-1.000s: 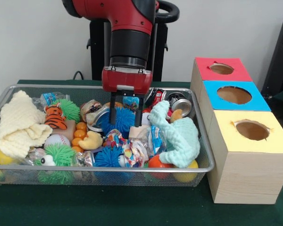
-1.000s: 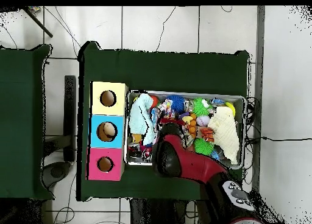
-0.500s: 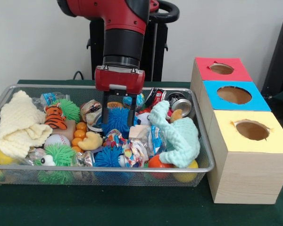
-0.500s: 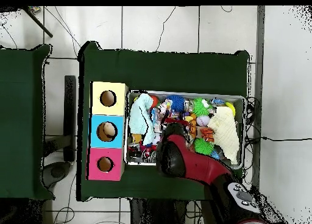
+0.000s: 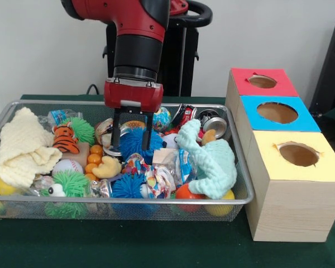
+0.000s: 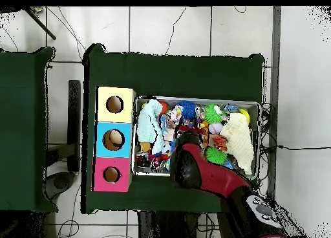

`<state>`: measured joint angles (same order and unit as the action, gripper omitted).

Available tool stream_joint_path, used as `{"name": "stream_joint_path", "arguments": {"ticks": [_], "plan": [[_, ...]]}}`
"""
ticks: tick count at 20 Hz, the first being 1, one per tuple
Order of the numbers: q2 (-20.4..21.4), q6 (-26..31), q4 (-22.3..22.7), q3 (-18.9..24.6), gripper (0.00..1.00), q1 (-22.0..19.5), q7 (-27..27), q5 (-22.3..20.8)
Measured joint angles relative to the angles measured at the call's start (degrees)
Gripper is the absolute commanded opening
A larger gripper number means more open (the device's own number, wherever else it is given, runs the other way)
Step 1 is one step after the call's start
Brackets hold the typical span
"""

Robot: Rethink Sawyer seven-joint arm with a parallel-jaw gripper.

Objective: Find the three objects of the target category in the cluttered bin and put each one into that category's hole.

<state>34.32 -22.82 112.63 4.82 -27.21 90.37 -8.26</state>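
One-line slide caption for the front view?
Sawyer's open gripper hovers over a spiky blue ball in the cluttered bin, beside three hole-topped boxes.

Gripper [image 5: 132, 134] further toward yellow cloth [image 5: 22, 148].

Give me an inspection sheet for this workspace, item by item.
Surface: dark green cloth on table.
Bin: wire-mesh tray, crowded.
Cloths: pale-yellow knitted cloth at one end; mint-green knitted cloth at the end nearest the boxes; small printed cloth near the front rim.
Hole: blue-topped box's hole, in the middle of three boxes, has a pale object inside.
Clutter: spiky blue ball, green spiky balls, toy tiger, baseball, cans.
Gripper: open, fingers astride the spiky blue ball.
Cables: thin leads on the floor.
Surroundings: tiled floor, second green table.
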Motion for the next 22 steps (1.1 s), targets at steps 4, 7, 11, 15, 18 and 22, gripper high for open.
{"name": "stream_joint_path", "arguments": {"ticks": [4, 7, 11, 15, 18, 22], "plan": [[-0.97, 0.00, -0.12, 0.00, 1.00, 0.14, 0.00, 0.01], [-2.15, 0.00, -0.18, -0.01, 1.00, 0.43, 0.00, 0.01], [-3.13, 0.00, -0.17, 0.00, 1.00, 0.93, 0.00, 0.02], [-3.72, 0.00, -0.17, 0.06, 1.00, 1.55, 0.00, 0.05], [-3.68, 0.00, -0.17, 0.29, 1.00, 1.47, 0.00, 0.06], [-3.43, 0.00, -0.18, 1.17, 1.00, 1.18, 0.00, 0.06]]}}
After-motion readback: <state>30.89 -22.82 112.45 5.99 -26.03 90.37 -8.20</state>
